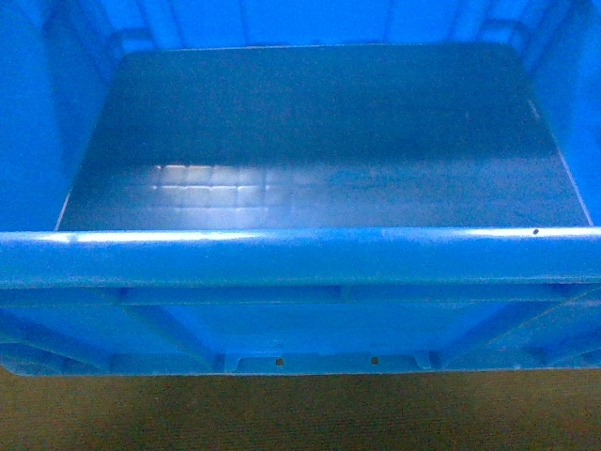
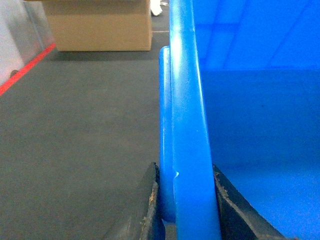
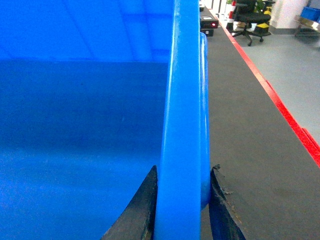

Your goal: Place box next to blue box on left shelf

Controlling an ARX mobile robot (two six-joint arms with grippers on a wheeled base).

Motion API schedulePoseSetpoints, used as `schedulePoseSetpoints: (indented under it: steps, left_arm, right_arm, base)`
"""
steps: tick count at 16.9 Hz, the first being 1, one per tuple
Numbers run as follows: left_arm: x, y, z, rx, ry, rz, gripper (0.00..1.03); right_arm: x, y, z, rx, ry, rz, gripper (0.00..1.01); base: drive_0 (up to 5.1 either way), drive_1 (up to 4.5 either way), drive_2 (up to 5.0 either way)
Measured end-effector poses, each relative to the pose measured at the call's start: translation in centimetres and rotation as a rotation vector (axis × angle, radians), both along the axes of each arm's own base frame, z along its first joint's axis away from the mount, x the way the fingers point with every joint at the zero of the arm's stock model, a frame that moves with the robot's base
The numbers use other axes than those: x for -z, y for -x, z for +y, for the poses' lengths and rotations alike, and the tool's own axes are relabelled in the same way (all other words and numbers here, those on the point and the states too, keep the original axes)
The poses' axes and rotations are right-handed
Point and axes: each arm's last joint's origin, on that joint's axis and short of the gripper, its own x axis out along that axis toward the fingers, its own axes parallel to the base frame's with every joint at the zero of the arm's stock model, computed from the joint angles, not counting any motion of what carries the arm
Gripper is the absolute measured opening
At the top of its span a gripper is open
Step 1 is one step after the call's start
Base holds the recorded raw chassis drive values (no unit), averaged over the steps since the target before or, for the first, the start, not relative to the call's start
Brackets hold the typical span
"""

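Both jaws clamp one box (image 1: 300,258) rim.

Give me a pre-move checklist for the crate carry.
1. Left gripper clamped on the crate rim: ok.
2. Right gripper clamped on the opposite rim: ok.
3. Crate empty, nothing to slide: ok.
4. Crate level: ok in the head view.
5. Shelf and other blue box in sight: ok, both show.
6. Path ahead: cannot tell; cardboard box and office chair stand off to the sides.
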Motion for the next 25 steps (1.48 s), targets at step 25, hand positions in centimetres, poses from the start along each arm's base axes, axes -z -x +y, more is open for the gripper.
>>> schedulePoseSetpoints:
  steps: [25]
  left_arm:
    - [0.00, 0.00, -0.01, 0.002, 0.000, 0.000, 0.21]
  right_arm:
    - [-0.02, 0.00, 0.00, 0.000, 0.003, -0.001, 0.22]
  base:
    - [-1.6, -1.56, -1.6]
